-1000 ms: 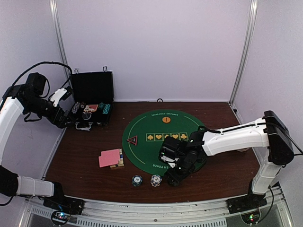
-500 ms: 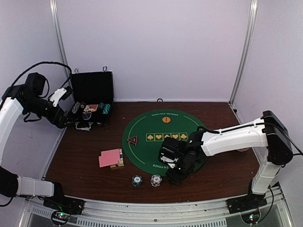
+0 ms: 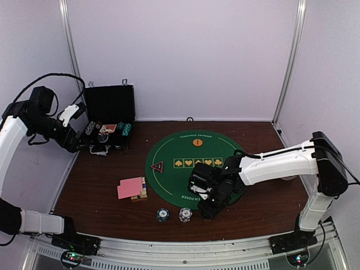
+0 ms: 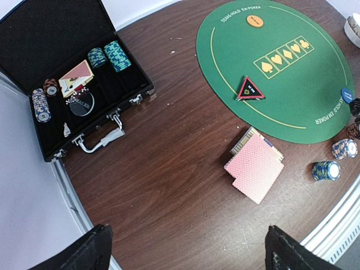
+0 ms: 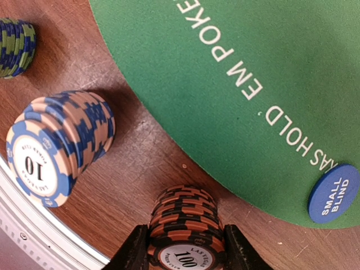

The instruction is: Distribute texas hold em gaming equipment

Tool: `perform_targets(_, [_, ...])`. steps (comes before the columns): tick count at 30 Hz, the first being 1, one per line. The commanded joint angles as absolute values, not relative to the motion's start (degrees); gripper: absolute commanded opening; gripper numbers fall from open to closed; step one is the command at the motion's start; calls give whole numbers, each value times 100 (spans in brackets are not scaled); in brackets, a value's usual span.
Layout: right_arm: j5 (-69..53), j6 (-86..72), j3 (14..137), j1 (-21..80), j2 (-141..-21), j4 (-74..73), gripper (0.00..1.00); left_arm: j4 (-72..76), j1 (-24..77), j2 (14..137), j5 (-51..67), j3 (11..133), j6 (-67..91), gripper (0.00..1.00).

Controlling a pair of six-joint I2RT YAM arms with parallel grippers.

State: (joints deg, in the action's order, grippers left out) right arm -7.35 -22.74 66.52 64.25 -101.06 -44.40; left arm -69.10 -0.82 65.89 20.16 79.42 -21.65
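The right gripper (image 5: 186, 236) hangs low over the table (image 3: 95, 174), just off the green mat (image 3: 180, 147) at about 5 o'clock on its rim. Its two fingers (image 5: 136, 252) press against opposite sides of an orange-and-black chip stack (image 5: 184, 216) marked 100. They are clenched on it while it stands upright on the wood. In the wrist view, a blue-and-cream chip stack (image 5: 59, 143) marked 10 stands at 10 o'clock from the held stack, near it but apart. A green-and-blue chip stack (image 5: 16, 45) is farther out along the same line. The blue disc (image 5: 334, 193), lettered SMALL BLIND, lies flat at the mat's edge, at 3 o'clock from the held stack.

Seen from above, the orange disc (image 3: 197, 143) sits at 12 o'clock on the mat and the triangular marker (image 3: 157, 166) at 9 o'clock, near the rim. The pink-backed cards (image 3: 130, 188) lie on the wood at 8 o'clock from the mat, partly over the card box (image 3: 143, 190).

The left gripper (image 4: 187, 233) is raised toward the table's 10 o'clock corner, with its fingers spread wide and grasping nothing. The black case (image 4: 34, 34) lies open beneath its view, with more chip stacks (image 4: 116, 55) and a small pile of cards (image 4: 76, 76) in its compartments
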Motion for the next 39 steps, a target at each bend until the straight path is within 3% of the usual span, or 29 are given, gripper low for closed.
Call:
perform_targets(1, [-501,-2227,6908,6407,-10125,-4571,28,-6900,-114,6473,2017,8104,-2268,98])
perform_targets(7, [-436,-2197,7156,6399,-10010,-4799,8,-6907,-114,6465,2011,8121,-2290,98])
perform_targets(12, [-340,-2201,7506,6347,-9875,-5144,1,-6952,-114,6469,2047,8155,-2303,97])
perform_targets(26, [267,-1955,9632,4269,-10377,-5579,0,-7025,-114,6438,2107,8120,-2380,98])
perform_targets(39, [361,-1750,12047,3236,-13010,-5453,0,-7049,-114,6445,2159,8052,-2429,97])
